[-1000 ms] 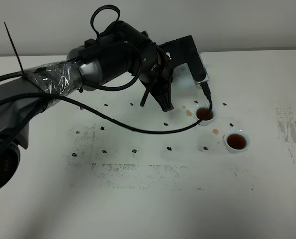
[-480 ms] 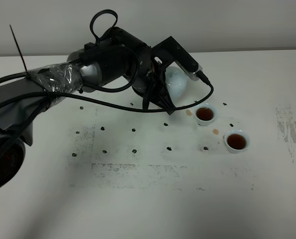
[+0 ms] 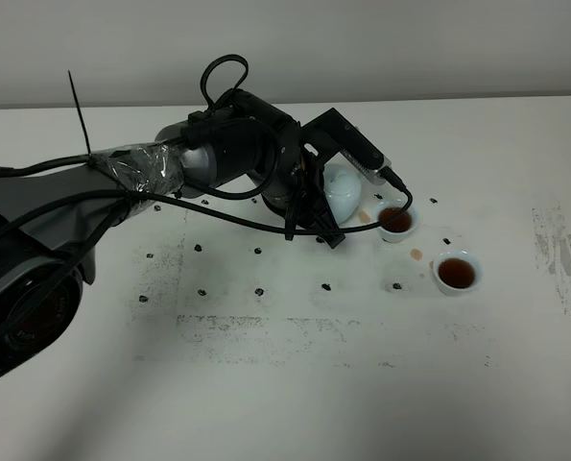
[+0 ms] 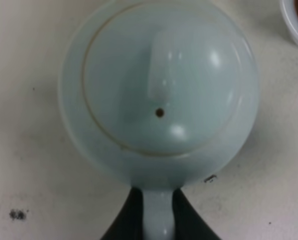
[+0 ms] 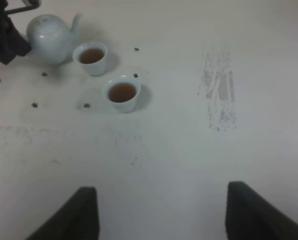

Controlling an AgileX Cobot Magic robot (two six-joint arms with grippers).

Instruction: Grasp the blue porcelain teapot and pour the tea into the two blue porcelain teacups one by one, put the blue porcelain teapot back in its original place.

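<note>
The pale blue porcelain teapot [image 3: 345, 189] stands upright and low over the table, just left of the nearer teacup [image 3: 396, 221]. My left gripper [image 3: 327, 229] is shut on its loop handle. In the left wrist view the teapot's lid [image 4: 159, 95] fills the frame, and the handle [image 4: 158, 222] sits between my dark fingers [image 4: 124, 222]. Whether the pot's base touches the table I cannot tell. Both teacups [image 5: 91, 56] [image 5: 121, 92] hold brown tea; the second teacup [image 3: 456, 272] is further right. My right gripper [image 5: 164, 220] hangs open, well away from the teapot [image 5: 49, 36].
Small brown tea drops [image 3: 416, 254] mark the white table [image 3: 285, 384] between and beside the cups. Black dot marks run in rows across the table. A black cable [image 3: 266, 226] loops from the left arm past the first cup.
The left arm has come down and swung the teapot back from over the first cup to upright, just left of it. Both cups stayed in place.
</note>
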